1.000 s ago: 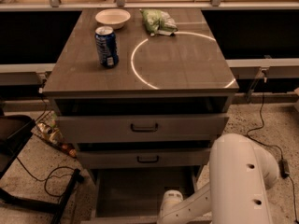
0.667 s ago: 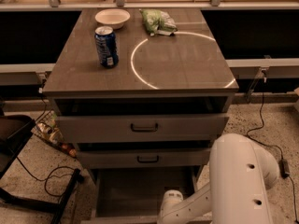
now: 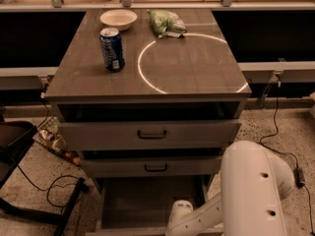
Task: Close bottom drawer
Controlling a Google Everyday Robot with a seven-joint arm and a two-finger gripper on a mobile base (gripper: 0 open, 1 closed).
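While poised over open bottom drawer (image 3: 147,200) beneath front edge of table (image 3: 197,68), hid pincer from sight, grip untellable; likely needed inward push.

We could not see the gripper: the arm (image 3: 206,215) ran off the lower edge above the bottom drawer (image 3: 142,200), whose front and handle were cut off there too. The label on the can (image 3: 112,49) was too small to read.

Bowl (image 3: 118,18) behind can (image 3: 112,49) on cabinet (image 3: 197,77); arm (image 3: 251,191) over bottom drawer (image 3: 142,203), gripper unseen.
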